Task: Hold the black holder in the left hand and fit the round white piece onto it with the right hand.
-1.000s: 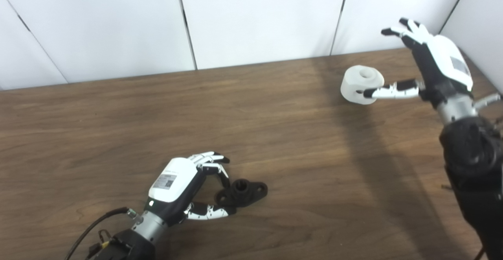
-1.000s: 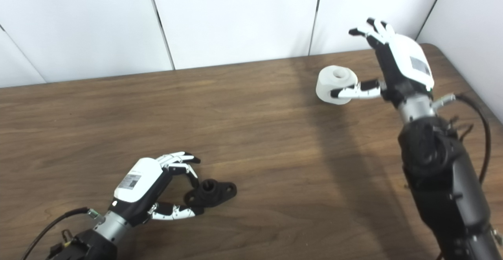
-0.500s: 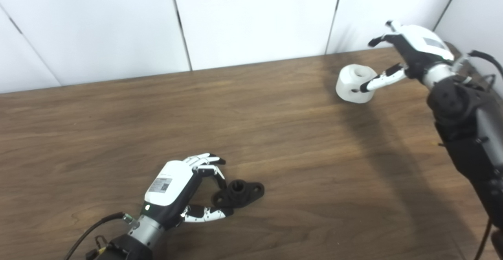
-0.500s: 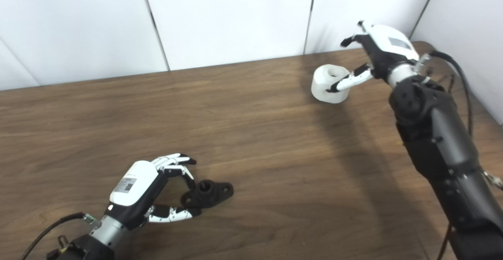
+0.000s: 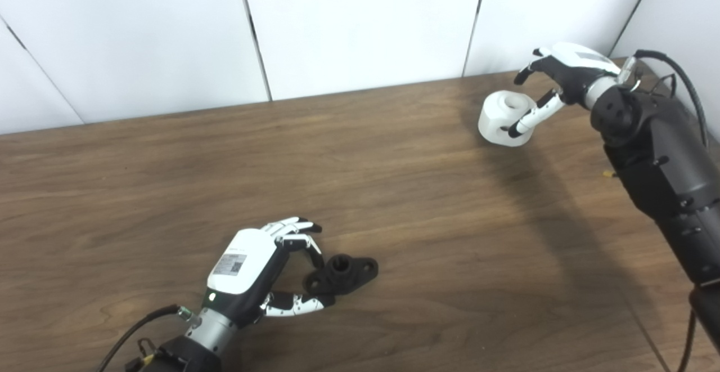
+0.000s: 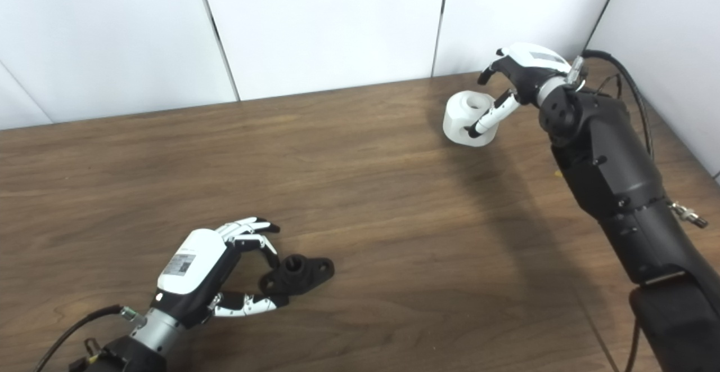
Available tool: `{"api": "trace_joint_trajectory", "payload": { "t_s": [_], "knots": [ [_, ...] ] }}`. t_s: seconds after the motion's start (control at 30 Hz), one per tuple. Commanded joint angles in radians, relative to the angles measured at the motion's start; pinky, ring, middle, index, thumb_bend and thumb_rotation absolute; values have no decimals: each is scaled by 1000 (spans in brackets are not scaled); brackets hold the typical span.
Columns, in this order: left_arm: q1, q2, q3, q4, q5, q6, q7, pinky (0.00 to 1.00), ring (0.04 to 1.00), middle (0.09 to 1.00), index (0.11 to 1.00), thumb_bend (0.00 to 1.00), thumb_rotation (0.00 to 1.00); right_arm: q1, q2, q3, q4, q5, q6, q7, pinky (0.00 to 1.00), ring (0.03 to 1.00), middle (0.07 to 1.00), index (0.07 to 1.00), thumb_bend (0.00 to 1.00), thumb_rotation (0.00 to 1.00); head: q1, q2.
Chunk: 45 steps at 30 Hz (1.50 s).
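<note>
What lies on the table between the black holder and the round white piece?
Only bare table between black holder and round white piece; both views show it.

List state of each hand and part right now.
black holder: flat on the table, fingers around one end, not lifted.
round white piece: on the table, hole up, thumb against its side.
left hand: curled on the holder's end.
right hand: open at the white piece.

A dark wooden table [image 5: 394, 180] stands against white wall panels [image 5: 360, 23].
</note>
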Motion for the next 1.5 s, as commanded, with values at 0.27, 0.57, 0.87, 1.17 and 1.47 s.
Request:
{"api": "trace_joint_trajectory", "payload": {
  "t_s": [0.27,0.57,0.87,1.17,1.47],
  "knots": [
    [20,10,-16,37,39,58,-68,822,866,808,489,513,52,-53,-21,6,25,7,-20,-90,1000,1000,1000,768,1000,333,-1,-1],
    [25,13,-15,28,33,59,-76,802,864,803,489,514,52,-52,-20,20,40,17,-16,-113,1000,1000,1000,760,1000,352,-11,1],
    [27,16,-18,22,37,60,-83,833,870,806,489,513,52,-50,-18,31,76,39,-26,-137,1000,1000,1000,769,1000,338,-12,2],
    [27,16,-18,24,37,57,-79,798,864,806,489,513,52,-57,-22,54,111,50,-35,-144,1000,1000,1000,759,1000,363,-13,4],
    [25,12,-18,25,42,58,-76,813,867,809,489,513,53,-50,-6,37,111,62,-55,-212,1000,1000,955,687,959,300,-13,5]
  ]
}}
